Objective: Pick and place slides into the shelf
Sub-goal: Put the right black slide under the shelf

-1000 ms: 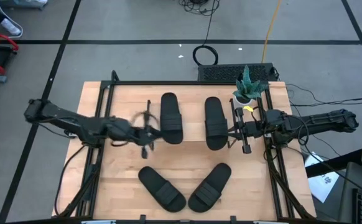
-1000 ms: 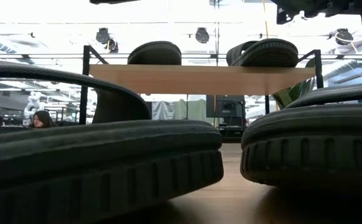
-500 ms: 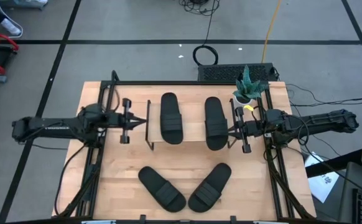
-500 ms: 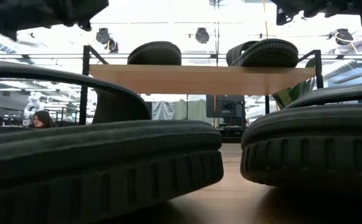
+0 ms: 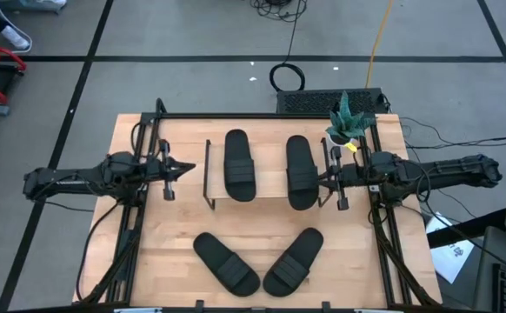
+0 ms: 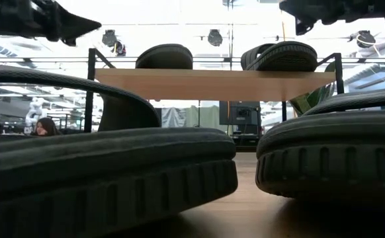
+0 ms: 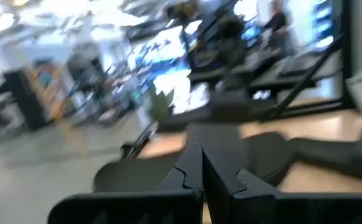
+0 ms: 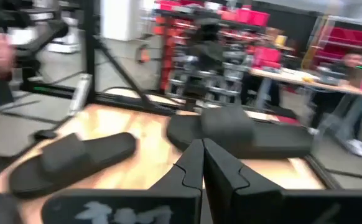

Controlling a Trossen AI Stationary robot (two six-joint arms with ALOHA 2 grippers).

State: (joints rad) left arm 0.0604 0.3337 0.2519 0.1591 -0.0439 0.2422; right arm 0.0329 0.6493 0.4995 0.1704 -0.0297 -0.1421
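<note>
Two black slides lie side by side on the shelf's wooden top (image 5: 266,187), one to the left (image 5: 239,165) and one to the right (image 5: 301,171); the low view shows them as humps (image 6: 165,56) (image 6: 278,55) over the plank (image 6: 212,84). Two more slides (image 5: 226,263) (image 5: 293,261) rest sole-down on the table near its near edge, toes angled toward each other. My left gripper (image 5: 189,166) (image 7: 201,171) hovers shut, left of the shelf. My right gripper (image 5: 322,180) (image 8: 203,165) hovers shut at the shelf's right end.
A small potted plant (image 5: 347,123) stands at the table's far right corner, close behind my right arm. Black rails (image 5: 140,217) run along the table's left and right sides. Bare wood lies between the shelf and the two near slides.
My left gripper has drawn back from the shelf's left end toward the table's left edge and now hovers there. The slides and the shelf have stayed where they were.
</note>
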